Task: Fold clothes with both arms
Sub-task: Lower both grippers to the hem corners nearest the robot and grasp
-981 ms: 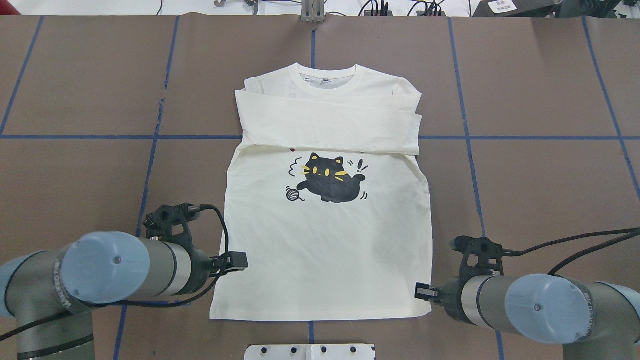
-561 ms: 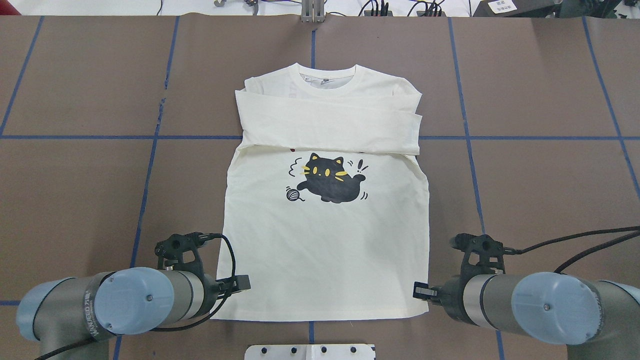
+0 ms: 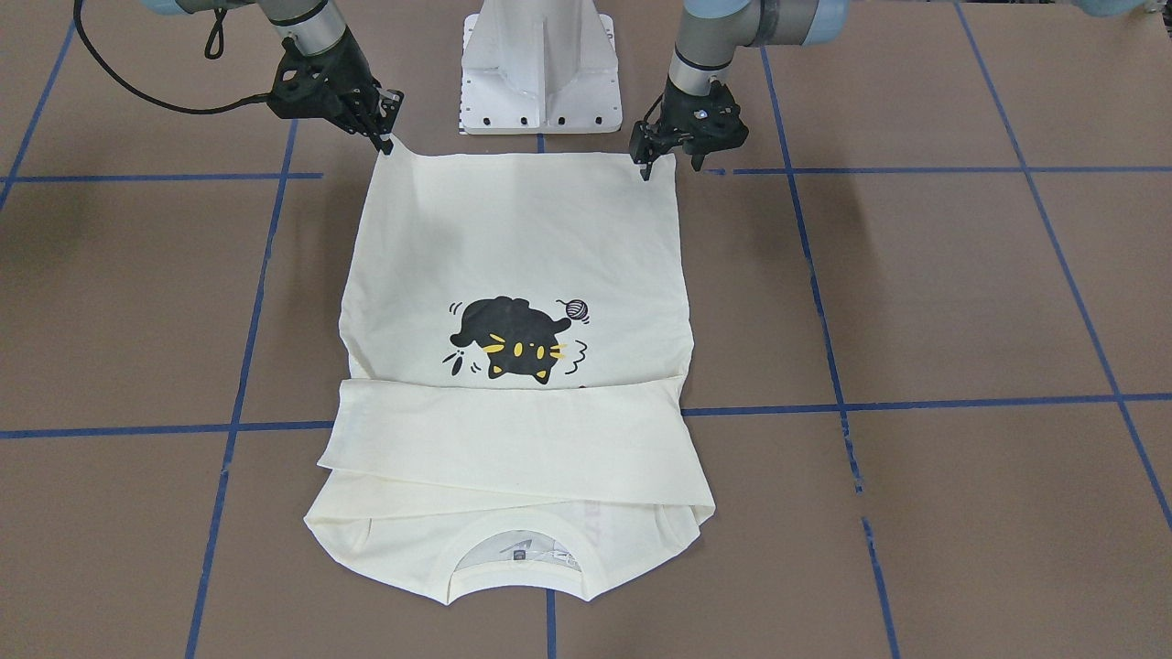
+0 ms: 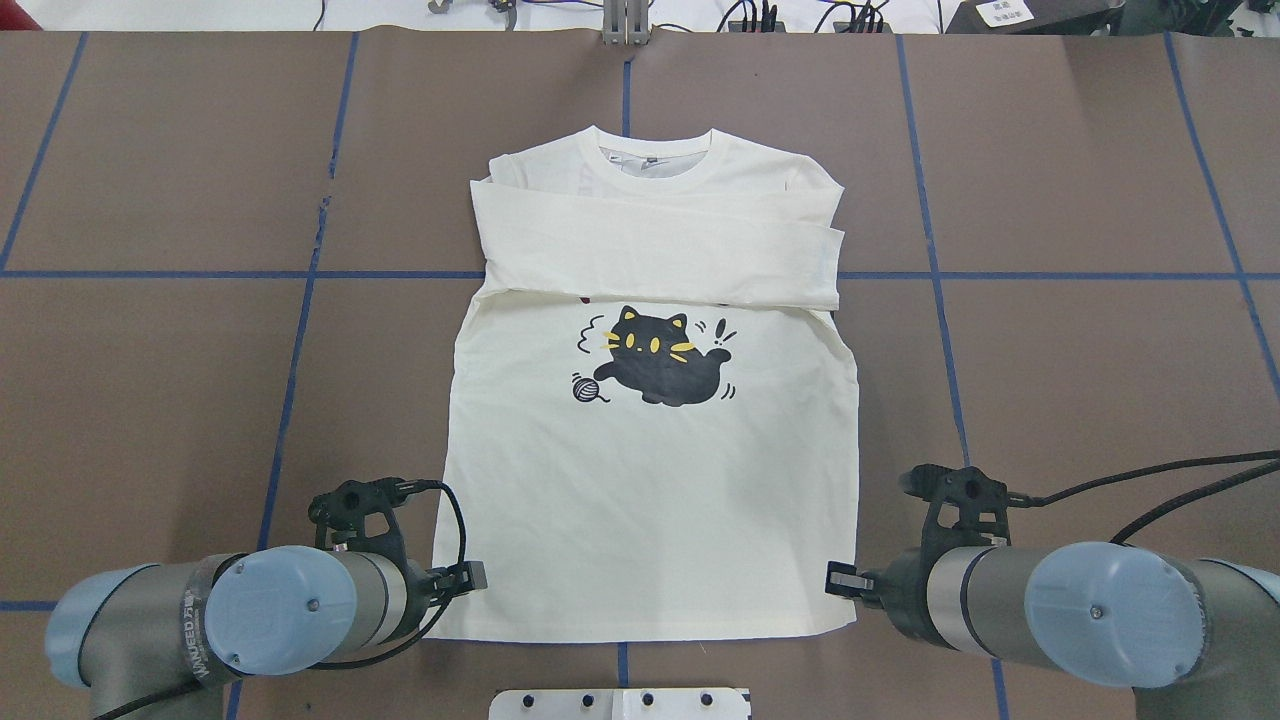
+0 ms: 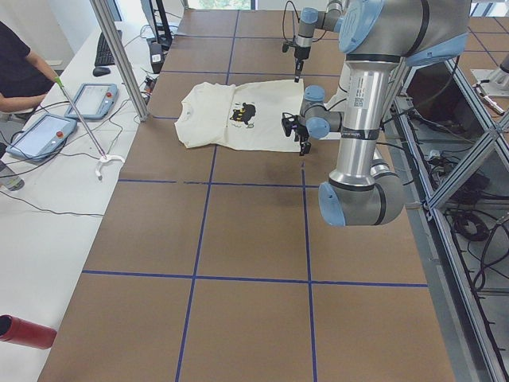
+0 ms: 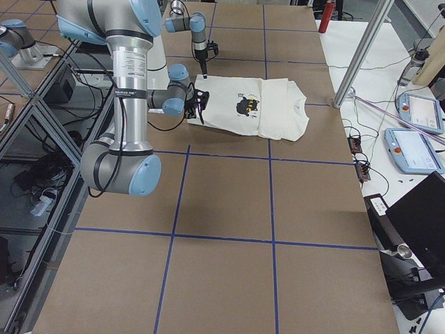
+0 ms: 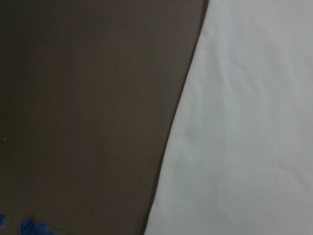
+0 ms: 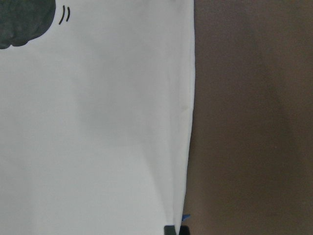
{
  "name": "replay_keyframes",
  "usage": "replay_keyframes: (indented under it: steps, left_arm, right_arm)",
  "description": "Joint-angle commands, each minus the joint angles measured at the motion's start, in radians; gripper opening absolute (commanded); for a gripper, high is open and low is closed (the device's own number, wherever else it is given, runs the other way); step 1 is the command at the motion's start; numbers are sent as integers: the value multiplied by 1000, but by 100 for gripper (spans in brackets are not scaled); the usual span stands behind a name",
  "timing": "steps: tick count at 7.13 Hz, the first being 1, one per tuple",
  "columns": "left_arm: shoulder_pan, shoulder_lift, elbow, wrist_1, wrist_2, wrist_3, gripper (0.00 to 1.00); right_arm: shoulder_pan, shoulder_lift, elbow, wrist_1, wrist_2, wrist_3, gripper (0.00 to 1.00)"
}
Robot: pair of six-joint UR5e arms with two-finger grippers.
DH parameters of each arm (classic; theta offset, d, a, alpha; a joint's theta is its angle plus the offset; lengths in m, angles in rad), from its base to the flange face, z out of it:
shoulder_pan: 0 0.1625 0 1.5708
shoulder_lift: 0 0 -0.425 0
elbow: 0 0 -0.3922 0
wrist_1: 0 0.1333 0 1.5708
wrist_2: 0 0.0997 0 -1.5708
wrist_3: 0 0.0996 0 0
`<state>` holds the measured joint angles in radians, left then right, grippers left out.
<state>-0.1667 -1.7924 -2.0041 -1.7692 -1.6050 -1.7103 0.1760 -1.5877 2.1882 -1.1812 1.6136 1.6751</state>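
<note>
I see the shirt [image 4: 650,500] lying flat on the brown tabletop [image 4: 150,380], cat print up, both sleeves folded across the chest and the collar on the side away from the robot. The left gripper [image 3: 670,167] sits low at one hem corner, fingers apart, one tip at the cloth's edge. The right gripper [image 3: 382,139] is at the other hem corner; its fingers are together on the cloth.

A robot lab: a big brown worktop [image 5: 254,231] with blue tape lines [image 5: 238,278], and grey control tablets [image 5: 93,99] on a white worktop [image 5: 40,239] beside it.
</note>
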Motion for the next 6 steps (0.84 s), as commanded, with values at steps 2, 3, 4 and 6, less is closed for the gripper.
replay_keyframes:
  steps: [2, 3, 4, 6]
  left_arm:
    - [13, 2, 2, 2, -3, 1, 72]
    - [30, 2, 4, 4, -3, 1, 72]
    - [32, -1, -1, 14, -3, 1, 72]
    - [38, -1, -7, 31, -4, 1, 67]
  right_arm:
    - [3, 0, -1, 0, 3, 0, 0]
    - [7, 0, -1, 0, 3, 0, 0]
    - [11, 0, -1, 0, 6, 0, 0]
    - [16, 0, -2, 0, 14, 0, 0]
